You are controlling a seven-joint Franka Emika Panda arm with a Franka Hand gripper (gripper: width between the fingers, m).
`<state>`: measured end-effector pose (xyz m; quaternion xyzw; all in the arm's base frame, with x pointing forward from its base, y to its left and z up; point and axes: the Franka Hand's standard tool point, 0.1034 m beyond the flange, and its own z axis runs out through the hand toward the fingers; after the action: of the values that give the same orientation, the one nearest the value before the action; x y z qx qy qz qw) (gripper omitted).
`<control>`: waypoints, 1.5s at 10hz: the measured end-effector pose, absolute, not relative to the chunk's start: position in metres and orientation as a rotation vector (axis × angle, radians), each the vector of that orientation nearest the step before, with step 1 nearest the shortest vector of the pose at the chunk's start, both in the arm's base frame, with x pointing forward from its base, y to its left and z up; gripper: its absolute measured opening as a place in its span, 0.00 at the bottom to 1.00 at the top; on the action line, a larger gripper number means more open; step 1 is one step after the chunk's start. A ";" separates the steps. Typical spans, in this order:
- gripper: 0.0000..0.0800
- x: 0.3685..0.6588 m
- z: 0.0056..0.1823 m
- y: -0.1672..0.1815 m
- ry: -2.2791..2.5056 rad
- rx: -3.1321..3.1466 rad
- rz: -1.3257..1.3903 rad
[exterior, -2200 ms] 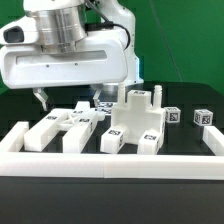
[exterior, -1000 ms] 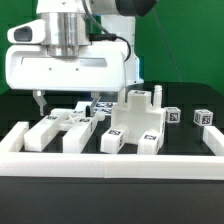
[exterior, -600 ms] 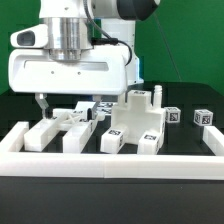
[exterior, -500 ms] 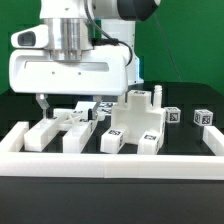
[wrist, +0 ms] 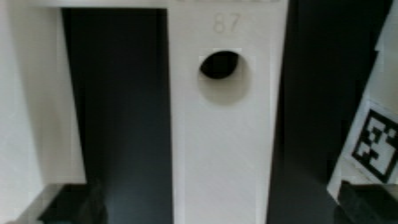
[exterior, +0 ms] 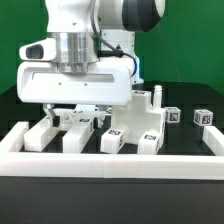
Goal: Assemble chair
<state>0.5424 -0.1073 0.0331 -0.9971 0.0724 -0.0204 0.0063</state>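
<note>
The gripper [exterior: 74,108] hangs low over the chair parts [exterior: 75,135] that lie towards the exterior view's left. Its pincer is released, the jaws spread wide and grasping nothing. From the wrist, a long white bar [wrist: 222,130] with a dark round hole [wrist: 217,65] runs between the two dark fingertips [wrist: 64,204], with a dark gap on each side of it. Neither fingertip touches the bar. A black-and-white tag [wrist: 377,140] shows at the edge on a neighbouring white part. All the white chair parts sit on the black table [exterior: 190,100], inside the low white border rail [exterior: 110,163]. The taller seat piece [exterior: 138,112] stands near the middle, just beside the gripper body on the exterior view's right. Two small tagged cubes [exterior: 172,116] stand further to that side.
</note>
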 end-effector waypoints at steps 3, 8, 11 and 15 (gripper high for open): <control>0.81 0.537 0.025 -0.109 0.227 -3.123 -0.039; 0.81 0.533 0.019 -0.115 0.238 -3.124 -0.022; 0.81 0.534 0.018 -0.108 0.226 -3.124 -0.021; 0.81 0.530 0.014 -0.115 0.233 -3.126 -0.007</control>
<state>0.5300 -0.1148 0.0135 -0.9972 0.0742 -0.0023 0.0035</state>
